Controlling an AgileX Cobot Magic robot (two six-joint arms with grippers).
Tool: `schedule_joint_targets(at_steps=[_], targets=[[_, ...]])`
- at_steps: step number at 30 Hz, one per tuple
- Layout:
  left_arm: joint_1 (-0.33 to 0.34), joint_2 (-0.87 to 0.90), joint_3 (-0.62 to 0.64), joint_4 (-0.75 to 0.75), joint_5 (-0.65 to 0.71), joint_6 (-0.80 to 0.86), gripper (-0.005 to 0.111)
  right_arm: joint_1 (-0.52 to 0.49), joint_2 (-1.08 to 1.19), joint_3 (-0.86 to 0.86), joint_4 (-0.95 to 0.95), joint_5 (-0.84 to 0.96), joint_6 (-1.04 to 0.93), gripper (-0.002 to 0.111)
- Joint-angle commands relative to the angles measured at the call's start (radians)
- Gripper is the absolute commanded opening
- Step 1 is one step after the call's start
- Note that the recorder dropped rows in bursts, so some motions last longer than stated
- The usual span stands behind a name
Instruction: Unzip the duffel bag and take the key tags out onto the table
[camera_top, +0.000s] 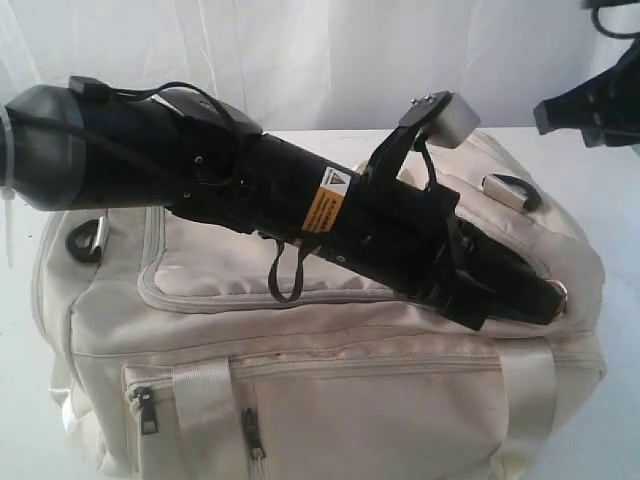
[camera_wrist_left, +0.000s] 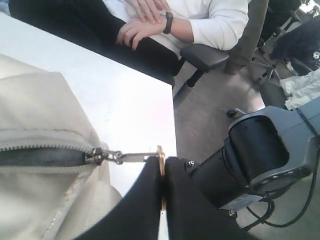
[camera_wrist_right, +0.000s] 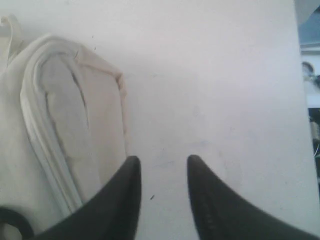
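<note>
The left claw (camera_wrist_left: 162, 167) is pressed shut on the zipper pull (camera_wrist_left: 127, 157) at the end of the duffel bag (camera_wrist_left: 40, 110), which sits on the white bench (camera_wrist_left: 115, 95). The zip behind the slider seems open, tho the view is tight. The right claw (camera_wrist_right: 162, 160) hangs over the bench just beside the bag's end, jaws approx. a quarter apart w/ nothing between.

— The duffel bag (camera_top: 330, 380)?
— Cream fabric with webbing handles (camera_top: 205, 400), filling the exterior view's lower half, resting on the white table (camera_top: 605, 190).
— Its zips?
— Two dark front-pocket pulls (camera_top: 147, 410) hang at lower left.
</note>
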Motion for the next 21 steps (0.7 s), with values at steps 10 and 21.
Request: schedule_joint_targets(at_steps=[10, 21], targets=[[-0.012, -0.021, 0.004, 0.014, -0.041, -0.001, 0.005, 0.078, -0.181, -0.02, 0.239, 0.299, -0.593, 0.047], [-0.01, -0.021, 0.004, 0.014, -0.038, 0.028, 0.005, 0.098, -0.317, -0.001, 0.304, 0.427, -0.707, 0.05]])
